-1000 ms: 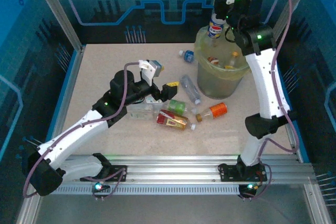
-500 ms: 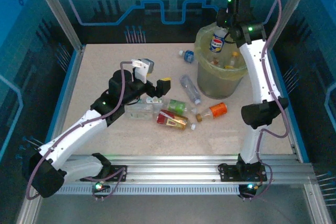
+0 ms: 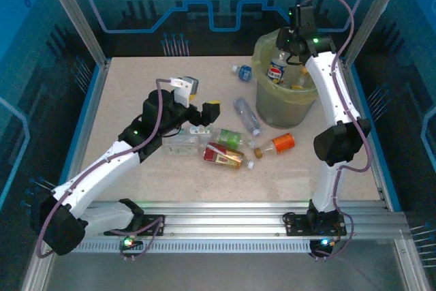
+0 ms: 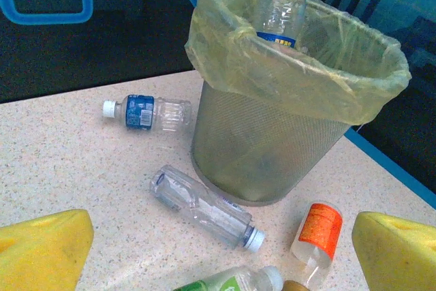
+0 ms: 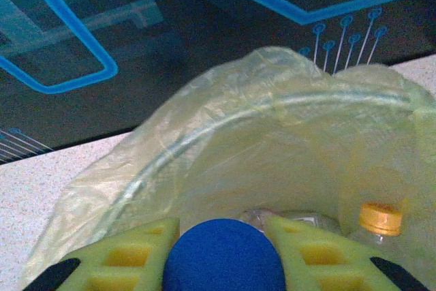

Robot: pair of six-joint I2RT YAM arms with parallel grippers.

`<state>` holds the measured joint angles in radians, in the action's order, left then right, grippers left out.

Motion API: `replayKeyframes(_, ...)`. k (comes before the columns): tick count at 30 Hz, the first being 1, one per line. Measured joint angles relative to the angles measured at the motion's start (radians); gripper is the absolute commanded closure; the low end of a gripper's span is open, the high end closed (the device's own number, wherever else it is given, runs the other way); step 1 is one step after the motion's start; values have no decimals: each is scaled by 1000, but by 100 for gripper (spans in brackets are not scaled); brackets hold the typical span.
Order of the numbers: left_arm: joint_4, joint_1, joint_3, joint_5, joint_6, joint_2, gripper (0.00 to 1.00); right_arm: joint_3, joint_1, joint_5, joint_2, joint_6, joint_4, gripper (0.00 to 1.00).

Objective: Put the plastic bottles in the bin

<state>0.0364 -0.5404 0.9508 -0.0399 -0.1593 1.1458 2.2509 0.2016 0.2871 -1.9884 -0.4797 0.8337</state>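
Observation:
The bin (image 3: 285, 100) with its yellow-green liner stands at the back right. My right gripper (image 3: 288, 42) hangs over its mouth, shut on the blue cap (image 5: 223, 255) of a blue-labelled bottle (image 3: 276, 69) that dips inside the rim. That bottle (image 4: 279, 10) also pokes above the bin (image 4: 272, 141) in the left wrist view. My left gripper (image 3: 204, 110) is open over the table, yellow fingertips (image 4: 42, 250) wide apart. On the table lie a clear bottle (image 4: 204, 207), a blue-labelled one (image 4: 146, 112), an orange-labelled one (image 4: 317, 231) and a green-labelled one (image 4: 228, 281).
A red-labelled bottle (image 3: 225, 156) and a clear pack (image 3: 182, 144) lie under my left arm. An orange-capped bottle (image 5: 379, 221) rests inside the bin liner (image 5: 225, 141). Blue walls and metal posts ring the table (image 3: 122, 114).
My right gripper has come down and forward, lowering the blue-labelled bottle into the bin's mouth. My left gripper has shifted slightly left and stayed open.

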Motion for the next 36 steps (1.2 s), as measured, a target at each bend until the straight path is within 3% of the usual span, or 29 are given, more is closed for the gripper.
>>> replayKeyframes(7, -32, 5, 5, 2, -1, 8, 1, -148, -20, -19, 0, -39, -61, 84)
replayKeyframes(19, -85, 21, 22, 42, -46, 22, 1, -240, -51, -32, 0, -74, -87, 21)
replayKeyframes(20, -93, 23, 24, 50, -53, 25, 1, -249, -51, -30, 3, -75, -84, 15)
replayKeyframes(21, -102, 25, 26, 56, -61, 27, 1, -259, -51, -29, 7, -70, -82, 1)
replayKeyframes(36, -265, 179, 26, 160, -325, 40, 1, -407, -23, 34, 272, -38, -72, 0)
